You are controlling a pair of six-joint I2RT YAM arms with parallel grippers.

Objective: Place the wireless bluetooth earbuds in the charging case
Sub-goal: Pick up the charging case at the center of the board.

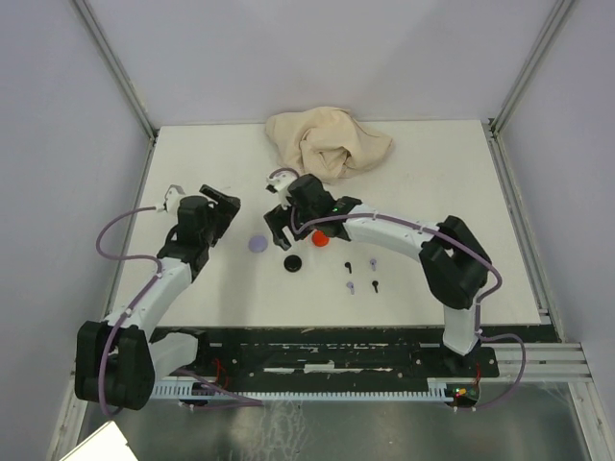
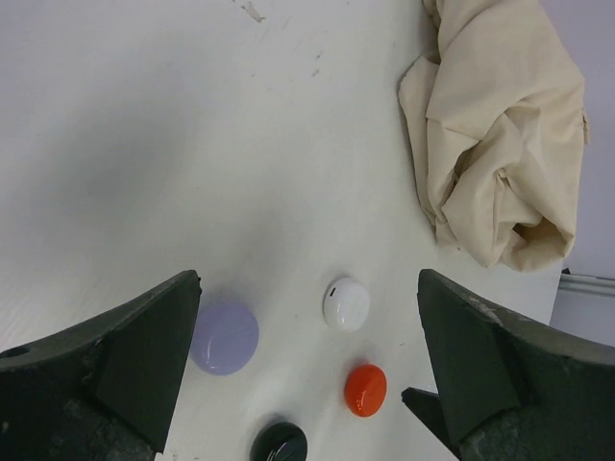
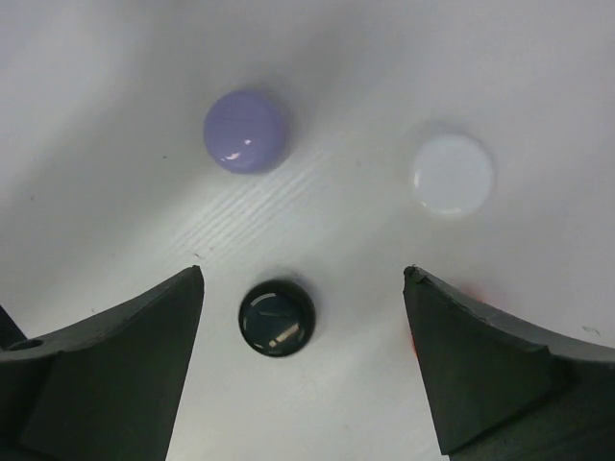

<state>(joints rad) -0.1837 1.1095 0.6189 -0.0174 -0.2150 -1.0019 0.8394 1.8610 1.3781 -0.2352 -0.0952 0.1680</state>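
Four round closed cases lie mid-table: lavender, black, red, and white, which the right arm hides in the top view. Several tiny stemmed earbuds, black and lavender, lie loose to the right of the cases. No red or white earbuds show. My right gripper is open and empty above the cases, with the black case between its fingers and below them. My left gripper is open and empty, left of the lavender case.
A crumpled beige cloth lies at the back centre of the white table. Grey walls with metal rails close off the left, right and back sides. A black strip runs along the near edge.
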